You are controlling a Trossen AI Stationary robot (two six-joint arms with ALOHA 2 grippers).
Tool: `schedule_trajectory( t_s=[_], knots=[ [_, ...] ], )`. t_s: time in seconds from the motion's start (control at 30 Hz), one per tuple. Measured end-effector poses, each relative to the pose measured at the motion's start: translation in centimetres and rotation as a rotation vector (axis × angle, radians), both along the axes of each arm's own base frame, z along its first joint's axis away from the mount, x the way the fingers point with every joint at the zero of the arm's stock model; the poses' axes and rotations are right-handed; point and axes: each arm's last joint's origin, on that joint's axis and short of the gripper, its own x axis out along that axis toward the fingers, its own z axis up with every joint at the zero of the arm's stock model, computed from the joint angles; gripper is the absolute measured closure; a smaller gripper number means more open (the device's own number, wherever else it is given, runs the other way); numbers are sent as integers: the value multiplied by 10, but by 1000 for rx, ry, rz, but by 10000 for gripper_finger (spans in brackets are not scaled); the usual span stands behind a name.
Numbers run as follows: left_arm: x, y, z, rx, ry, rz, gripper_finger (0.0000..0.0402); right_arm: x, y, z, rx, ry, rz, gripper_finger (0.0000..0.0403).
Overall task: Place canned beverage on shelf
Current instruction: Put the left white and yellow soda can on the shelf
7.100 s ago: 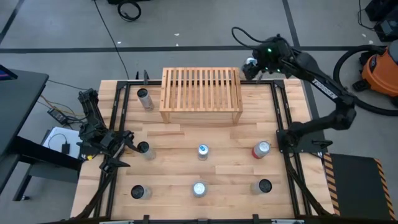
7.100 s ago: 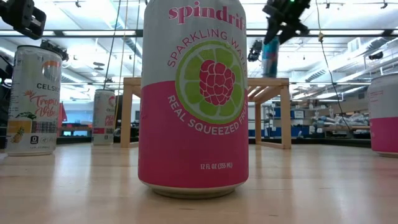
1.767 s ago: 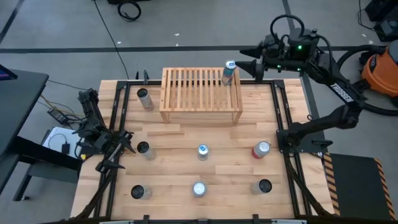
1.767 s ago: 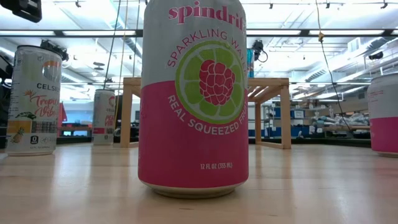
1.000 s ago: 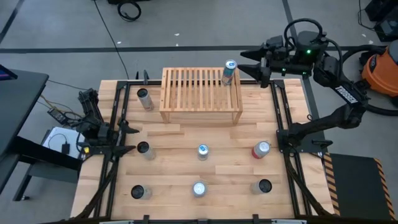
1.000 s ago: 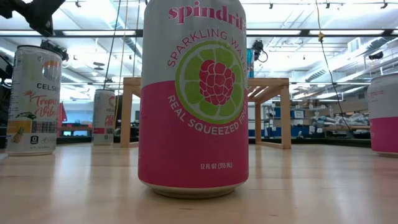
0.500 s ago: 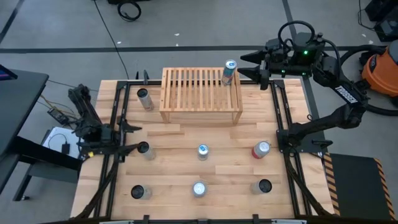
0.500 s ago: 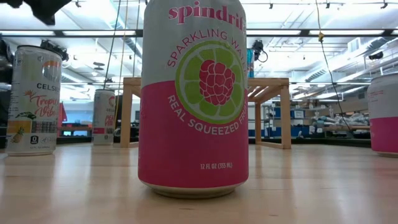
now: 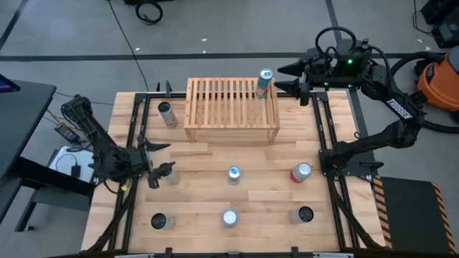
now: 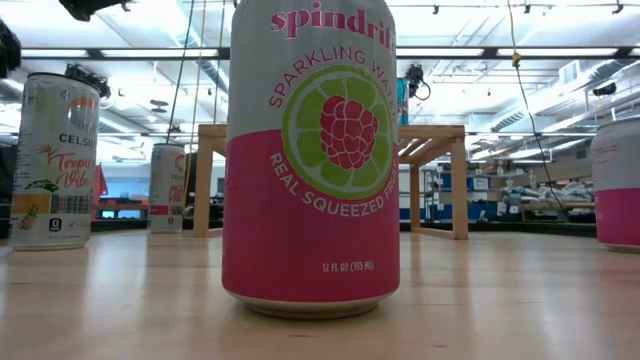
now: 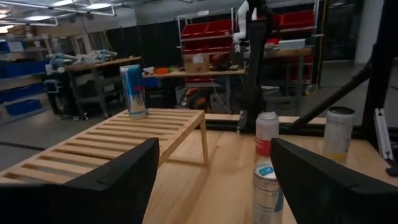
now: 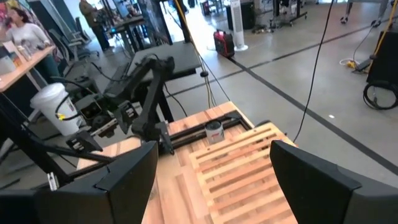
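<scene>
Shelf: pale slatted wood shelf [image 9: 232,109] at the table's [image 9: 237,201] far edge, between the arms.
Placed can: blue can [image 9: 264,83] upright on the shelf's far right corner, near the edge.
Right hand: right hand [image 9: 287,77] beside the shelf, just off that can, fingers spread, holding nothing.
Left hand: left hand [image 9: 159,157] high over the table's left side, fingers apart well above a grey can [image 9: 170,174]; no contact.
Other cans: one [image 9: 167,113] left of the shelf; five more stand across the near table, among them a red one [image 9: 300,172].
Risk: an off-centre grip could tip the grey can.
Risk: the corner can could be knocked off if the next one is set close.
Obstruction: shelf top otherwise bare; neighbouring cans well apart.
</scene>
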Motion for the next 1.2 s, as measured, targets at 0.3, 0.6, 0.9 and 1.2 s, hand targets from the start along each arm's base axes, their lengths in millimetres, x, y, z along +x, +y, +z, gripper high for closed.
schedule_trajectory(
  t_s=[0.3,0.6,0.9,1.2],
  knots=[
    [24,-14,-26,-17,49,130,88,0,1,-2,4,22,8,82],
    [26,-17,-31,-27,45,186,88,0,4,-4,7,43,43,82],
    [15,-20,-21,105,94,288,88,1,7,-4,-6,45,60,82],
    [16,10,8,67,79,425,88,1,7,-4,11,41,53,82]
  ],
)
